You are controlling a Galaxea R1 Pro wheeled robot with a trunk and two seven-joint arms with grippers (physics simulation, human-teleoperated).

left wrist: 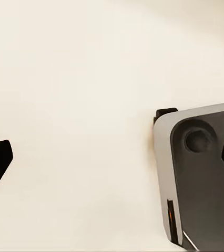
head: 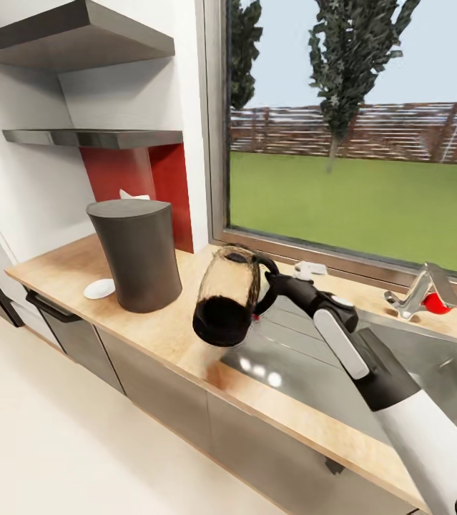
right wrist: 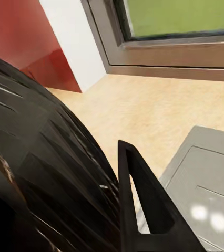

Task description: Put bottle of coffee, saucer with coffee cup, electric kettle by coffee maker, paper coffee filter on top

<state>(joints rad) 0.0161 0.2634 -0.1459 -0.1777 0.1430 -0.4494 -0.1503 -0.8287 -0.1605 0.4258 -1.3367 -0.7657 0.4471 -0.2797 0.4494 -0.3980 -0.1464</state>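
Observation:
The tall dark grey coffee maker (head: pixel 139 254) stands on the tan countertop (head: pixel 178 336) at the left. The white saucer (head: pixel 99 288) lies just left of its base. My right gripper (head: pixel 271 281) is shut on the black handle of the electric kettle (head: pixel 227 297), holding it tilted in the air right of the coffee maker, over the sink's left edge. Up close, the kettle's dark body (right wrist: pixel 38 173) and handle loop (right wrist: pixel 143 205) hang over the countertop (right wrist: pixel 159 110). My left gripper (left wrist: pixel 112 160) is open over pale floor. The kitchen shelf (head: pixel 92 136) looks bare. The bottle of coffee and coffee cup are out of view.
A steel sink (head: pixel 400 357) with a faucet (head: pixel 418 290) and a red item (head: pixel 437 302) lies right of the kettle. Something white (head: pixel 134 194) peeks from behind the coffee maker. A small white object (head: pixel 310 270) sits by the window. The robot's base (left wrist: pixel 201 178) shows beside the left gripper.

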